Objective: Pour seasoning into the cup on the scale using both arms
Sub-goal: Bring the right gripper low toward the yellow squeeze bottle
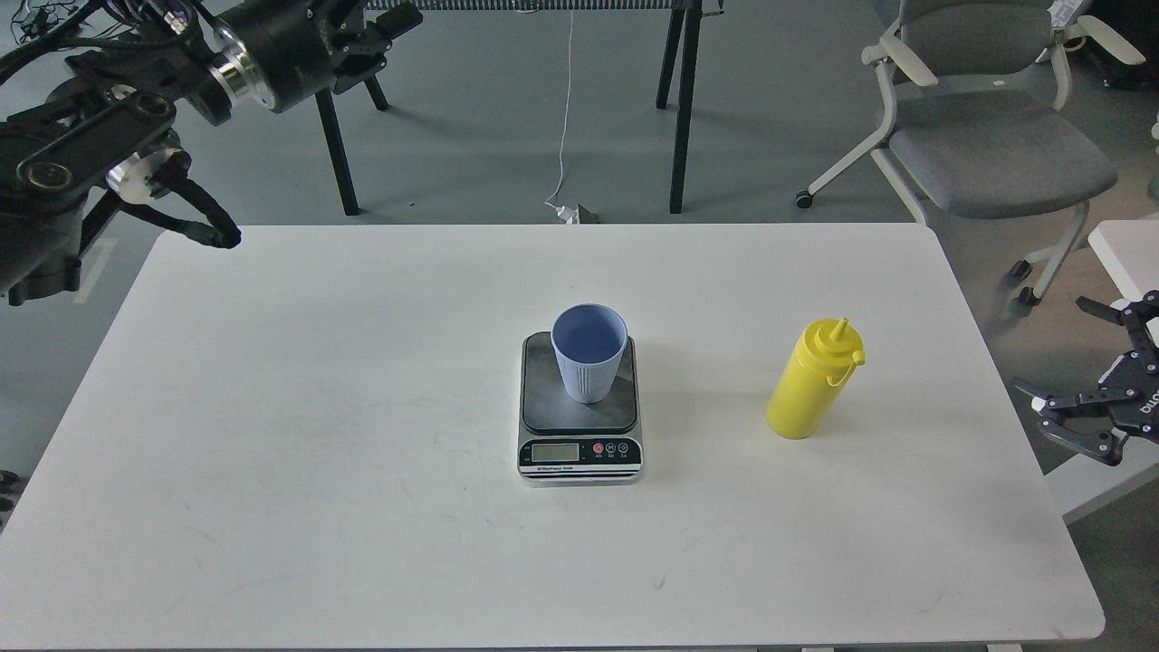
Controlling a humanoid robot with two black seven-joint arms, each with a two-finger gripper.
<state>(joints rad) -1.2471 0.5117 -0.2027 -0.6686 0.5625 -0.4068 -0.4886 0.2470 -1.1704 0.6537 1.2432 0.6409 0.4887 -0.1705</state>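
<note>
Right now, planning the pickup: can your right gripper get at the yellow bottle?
Probably yes: the right gripper is open beside the table, and nothing stands between it and the bottle.

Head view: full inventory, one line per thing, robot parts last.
Light-blue ribbed plastic cup: 1, upright on the scale.
Flat kitchen scale with dark platform: 1, table centre.
Yellow plastic squeeze bottle: 1, upright, right of the scale, apart from it.
White rounded table: 1, fills the foreground.
Grey office chair: 1, floor, upper right.
Left gripper: black, upper left, beyond the table; jaws unclear.
Right gripper: black, right edge, jaws open, empty.
</note>
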